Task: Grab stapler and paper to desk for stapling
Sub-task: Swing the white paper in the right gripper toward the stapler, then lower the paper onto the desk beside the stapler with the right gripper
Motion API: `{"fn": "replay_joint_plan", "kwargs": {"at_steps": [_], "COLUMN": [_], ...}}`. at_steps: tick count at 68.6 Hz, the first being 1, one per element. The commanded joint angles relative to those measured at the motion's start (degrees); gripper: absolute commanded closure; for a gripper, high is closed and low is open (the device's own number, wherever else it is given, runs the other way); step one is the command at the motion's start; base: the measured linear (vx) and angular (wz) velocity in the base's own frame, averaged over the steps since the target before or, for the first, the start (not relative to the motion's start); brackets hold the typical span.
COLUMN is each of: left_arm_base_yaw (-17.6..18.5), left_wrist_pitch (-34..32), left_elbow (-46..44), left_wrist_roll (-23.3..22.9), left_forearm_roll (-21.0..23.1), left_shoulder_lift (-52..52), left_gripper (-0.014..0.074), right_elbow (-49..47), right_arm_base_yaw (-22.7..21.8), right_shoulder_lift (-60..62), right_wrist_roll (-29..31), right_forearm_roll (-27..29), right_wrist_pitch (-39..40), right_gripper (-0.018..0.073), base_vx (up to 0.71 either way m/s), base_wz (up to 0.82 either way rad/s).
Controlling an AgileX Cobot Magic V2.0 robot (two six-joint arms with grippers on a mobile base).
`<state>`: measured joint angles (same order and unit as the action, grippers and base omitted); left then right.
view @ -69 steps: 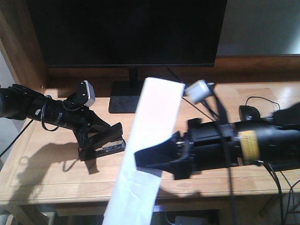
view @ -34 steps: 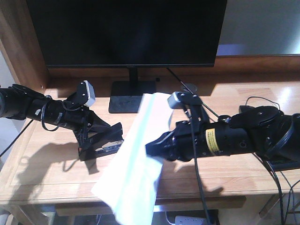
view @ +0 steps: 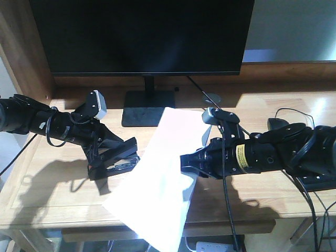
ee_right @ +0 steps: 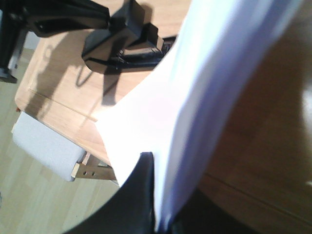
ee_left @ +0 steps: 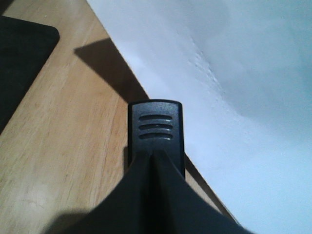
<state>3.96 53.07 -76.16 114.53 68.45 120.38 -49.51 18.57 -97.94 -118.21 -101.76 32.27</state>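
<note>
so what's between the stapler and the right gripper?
Just the paper, held by the right gripper, spreading across toward the stapler. Front view shows it.

Front camera overlooks the desk (view: 37, 205); both close wrist cameras share the paper (ee_left: 243, 73).

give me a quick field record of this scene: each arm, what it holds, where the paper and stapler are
left gripper: shut on the stapler, low over the left side of the desk
right gripper: shut on the paper, gripping its right edge
paper: slanted, lower corner past the desk's front edge; contact with the desk unclear
stapler vs paper: stapler just left of the sheet's left edge
background: monitor at the rear of the desk
</note>
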Motion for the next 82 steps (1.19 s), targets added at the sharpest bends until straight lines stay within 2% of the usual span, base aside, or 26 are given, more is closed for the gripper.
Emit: {"fn": "replay_joint_plan", "kwargs": {"at_steps": [1,32,50,69,82], "left_arm_base_yaw": [0.06,0.06,0.06,0.06,0.06], "left_wrist_pitch": [1.57,1.57,1.57,1.57,1.57], "left_elbow": [-1.28,-1.28,-1.28,-1.28,-1.28], "left_wrist_roll": [-0.49,-0.49,-0.49,-0.49,-0.49], "left_forearm_roll": [3.38,3.38,3.38,3.38,3.38], "left_shoulder_lift": [-3.26,-3.26,-3.26,-3.26,-3.26], "left_gripper": [0.0603,0.0603,0.0603,0.0603,0.0603], "right_elbow": [-1.3,-1.3,-1.3,-1.81,-4.6], "right_arm_base_yaw": [-0.34,-0.41,-3.84,-3.84,-3.65], "right_shoulder_lift": [1.0,-2.16,-2.11,-2.21,-3.58], "right_wrist_roll": [0.13,0.13,-2.22,-2.22,-2.22], "right_forearm_roll": [-0.45,-0.39,-0.39,-0.39,-0.34], "right_wrist_pitch": [0.59,0.37,2.33,2.84,5.89], "right_gripper": [0.0564,0.0564,0.0564,0.0564,0.0564], "base_vx": [0.0,0.0,0.0,0.0,0.0], "base_wz": [0.0,0.0,0.0,0.0,0.0]}}
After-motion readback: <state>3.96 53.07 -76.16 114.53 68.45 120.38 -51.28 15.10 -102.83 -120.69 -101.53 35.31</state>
